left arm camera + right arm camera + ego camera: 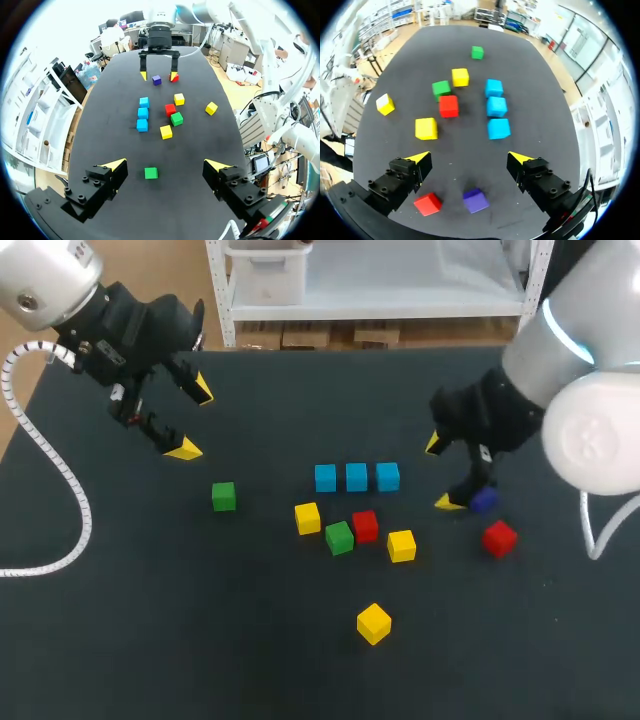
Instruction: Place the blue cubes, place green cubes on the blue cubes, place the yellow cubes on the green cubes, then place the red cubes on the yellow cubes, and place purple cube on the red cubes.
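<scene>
Right now the right jaws are wide open and grip nothing. The purple cube sits on the worktop between the fingers, untouched as far as I can tell. A red cube lies just beside it, near one finger. The left jaws are also wide open and empty, hanging over the far-left part of the worktop. The lone green cube is ahead of them, well apart.

Progress: the base looks done. Three blue cubes sit in a tight row mid-worktop with nothing stacked on them. Every upper layer is left to do: green, yellow, red, purple. The loose pieces are all flat on the worktop:
- The other green and other red are just beside each other in front of the row.
- Three yellow cubes are around them, two close and one nearer the robot.

Orientation: the blue row's long axis runs side to side in the head view (from the right wrist it runs straight out ahead of the jaws). The purple cube has no long axis, and its faces sit slightly skewed to the fingers.
</scene>
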Action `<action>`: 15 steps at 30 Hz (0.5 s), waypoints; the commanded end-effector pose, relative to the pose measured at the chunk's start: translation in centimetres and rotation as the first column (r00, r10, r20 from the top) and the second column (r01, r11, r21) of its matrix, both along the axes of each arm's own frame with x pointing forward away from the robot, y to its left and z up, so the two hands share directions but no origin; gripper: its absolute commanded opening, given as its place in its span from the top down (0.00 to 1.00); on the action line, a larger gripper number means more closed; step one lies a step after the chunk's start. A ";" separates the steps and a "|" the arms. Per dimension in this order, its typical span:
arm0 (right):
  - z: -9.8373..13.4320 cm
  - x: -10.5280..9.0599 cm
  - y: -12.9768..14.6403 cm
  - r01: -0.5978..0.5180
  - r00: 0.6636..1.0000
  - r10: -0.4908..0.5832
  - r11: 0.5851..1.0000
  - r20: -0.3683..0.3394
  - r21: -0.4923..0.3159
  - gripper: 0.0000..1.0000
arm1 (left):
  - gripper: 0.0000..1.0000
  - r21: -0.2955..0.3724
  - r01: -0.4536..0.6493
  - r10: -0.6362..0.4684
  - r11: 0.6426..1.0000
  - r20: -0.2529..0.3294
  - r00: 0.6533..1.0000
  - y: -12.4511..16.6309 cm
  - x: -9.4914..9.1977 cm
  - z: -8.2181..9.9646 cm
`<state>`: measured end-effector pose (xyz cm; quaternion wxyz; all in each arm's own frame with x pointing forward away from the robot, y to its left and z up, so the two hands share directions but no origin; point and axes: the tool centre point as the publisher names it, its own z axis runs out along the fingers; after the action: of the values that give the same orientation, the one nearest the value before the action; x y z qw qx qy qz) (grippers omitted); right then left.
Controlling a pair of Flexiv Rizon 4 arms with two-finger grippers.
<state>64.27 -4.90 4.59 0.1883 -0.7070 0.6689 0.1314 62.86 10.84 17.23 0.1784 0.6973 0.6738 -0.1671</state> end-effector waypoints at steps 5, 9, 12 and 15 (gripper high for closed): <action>0.5 -1.2 -3.2 -0.062 0.997 0.066 0.993 -0.042 0.103 0.00 | 0.00 -0.002 0.002 -0.002 1.000 0.001 1.000 0.1 0.0 0.0; 0.9 -2.0 -5.5 -0.036 0.998 0.041 0.993 -0.043 0.108 0.00 | 0.00 -0.002 0.002 -0.002 1.000 0.001 1.000 0.1 0.0 0.0; 1.0 -2.6 -7.4 -0.009 0.999 0.014 0.994 -0.042 0.113 0.00 | 0.00 -0.002 0.002 -0.002 1.000 0.001 1.000 0.1 0.0 0.0; 1.0 -3.1 -9.1 0.014 0.999 -0.009 0.994 -0.045 0.107 0.00 | 0.00 -0.002 0.002 -0.002 1.000 0.001 1.000 0.1 0.0 0.0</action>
<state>62.62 -12.35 5.12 0.1949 -0.6941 0.6677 0.1857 62.86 10.83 17.22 0.1784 0.6973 0.6738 -0.1671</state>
